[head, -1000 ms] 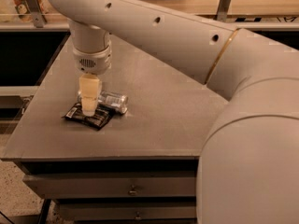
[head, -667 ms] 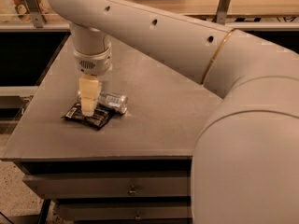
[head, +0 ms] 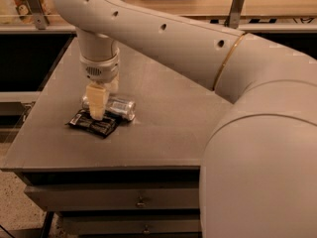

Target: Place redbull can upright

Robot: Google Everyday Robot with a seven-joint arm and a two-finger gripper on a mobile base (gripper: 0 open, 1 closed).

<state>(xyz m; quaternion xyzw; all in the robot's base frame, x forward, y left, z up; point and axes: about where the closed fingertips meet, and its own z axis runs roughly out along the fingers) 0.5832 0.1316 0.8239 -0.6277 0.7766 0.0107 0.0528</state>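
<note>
Camera view: the gripper (head: 101,104) hangs at the redbull can (head: 120,107), which lies sideways beside a black snack packet (head: 93,125) on the table (head: 173,133); whether it grips cannot be told.

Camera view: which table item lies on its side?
The silver redbull can, not the flat black snack packet; the gripper is down over it.

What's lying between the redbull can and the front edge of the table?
In the camera view, a flat black snack packet lies there, beside the tipped redbull can. The gripper hangs down right at the can.
</note>
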